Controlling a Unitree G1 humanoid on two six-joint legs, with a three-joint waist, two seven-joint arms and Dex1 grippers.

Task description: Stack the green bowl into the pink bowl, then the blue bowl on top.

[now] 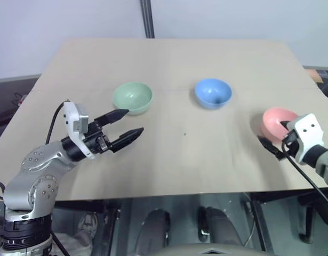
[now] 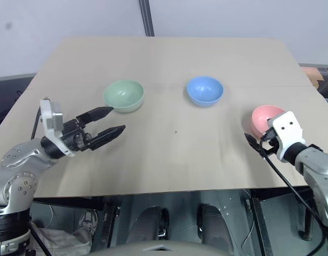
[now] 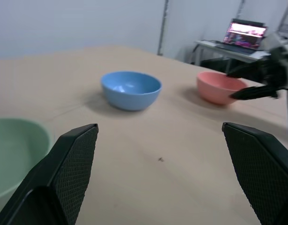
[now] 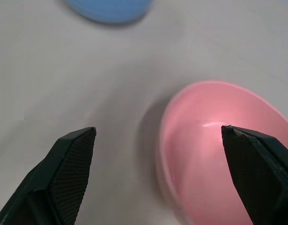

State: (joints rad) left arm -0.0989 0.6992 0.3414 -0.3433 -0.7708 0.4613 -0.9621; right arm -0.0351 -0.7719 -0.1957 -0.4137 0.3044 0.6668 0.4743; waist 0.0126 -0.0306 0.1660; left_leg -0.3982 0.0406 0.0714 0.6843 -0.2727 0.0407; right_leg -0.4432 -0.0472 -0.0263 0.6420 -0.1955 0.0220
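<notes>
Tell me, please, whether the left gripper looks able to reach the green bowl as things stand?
Probably yes: the left gripper is open just beside the green bowl, with bare table around it and nothing between them.

The left pincer point(image 3: 158, 178) stands wide open over the surface point(image 3: 181, 154). Beyond it sit the blue bowl point(image 3: 131, 90) and pink bowl point(image 3: 220, 87); the green bowl point(image 3: 15, 150) is beside one finger.

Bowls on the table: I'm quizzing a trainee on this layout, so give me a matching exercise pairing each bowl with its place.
Things:
1. green bowl
2. blue bowl
3. pink bowl

Places:
A. just ahead of the right gripper
B. in the middle of the row
C. next to the left gripper and its open fingers

Pairs: 1-C, 2-B, 3-A
</notes>
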